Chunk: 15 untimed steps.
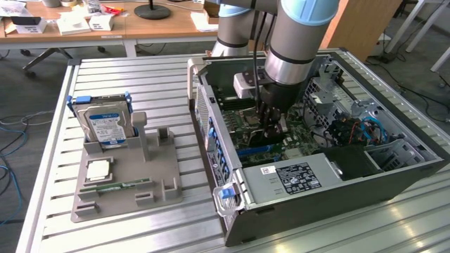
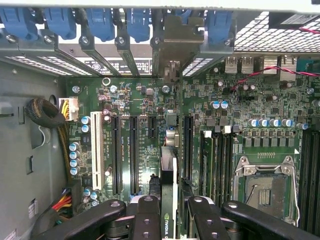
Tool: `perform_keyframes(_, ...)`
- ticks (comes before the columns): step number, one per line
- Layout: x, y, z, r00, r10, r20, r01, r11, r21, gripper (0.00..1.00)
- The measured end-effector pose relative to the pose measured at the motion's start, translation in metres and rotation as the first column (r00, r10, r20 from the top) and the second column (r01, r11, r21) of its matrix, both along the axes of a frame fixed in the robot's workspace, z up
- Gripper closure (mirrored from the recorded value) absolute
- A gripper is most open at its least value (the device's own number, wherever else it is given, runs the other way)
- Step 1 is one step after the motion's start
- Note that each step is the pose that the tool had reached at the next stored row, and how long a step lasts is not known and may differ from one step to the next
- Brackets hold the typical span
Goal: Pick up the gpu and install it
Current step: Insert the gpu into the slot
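The tabletop (image 1: 140, 79) is ribbed bare metal with a soft brushed shine, and the holder (image 1: 134, 179) on it is matt grey plastic. The computer case (image 1: 338, 195) is dark painted metal, and the motherboard (image 2: 200, 100) is smooth glossy green. The pincer (image 2: 172, 202) has matt black fingers; the gpu (image 2: 169, 165) has a dull metal bracket.

Seemingly "NVIDIA" lettering along the edge of the gpu (image 2: 167, 220)

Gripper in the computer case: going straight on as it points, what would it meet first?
The gripper holds a thin dark gpu card, which would probably meet the green motherboard first, near its long black slots; depth is unclear.
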<state>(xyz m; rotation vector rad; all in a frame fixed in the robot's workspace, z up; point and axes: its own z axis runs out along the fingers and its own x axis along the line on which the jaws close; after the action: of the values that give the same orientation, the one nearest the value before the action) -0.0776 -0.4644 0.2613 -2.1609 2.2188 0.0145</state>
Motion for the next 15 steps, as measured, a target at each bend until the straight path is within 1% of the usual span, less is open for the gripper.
perform_keyframes(7, 0.0000, 0.0001, -0.0015, 1.0000, 0.000, 0.0000, 0.000, 1.0000, -0.0010, 0.74)
perform_keyframes(8, 0.0001, 0.0000, -0.0016, 1.0000, 0.000, -0.0010, 0.000, 1.0000, -0.0020, 0.74)
perform_keyframes(15, -0.0002, 0.0000, -0.0024, 1.0000, 0.000, -0.0010, 0.000, 1.0000, -0.0021, 0.74)
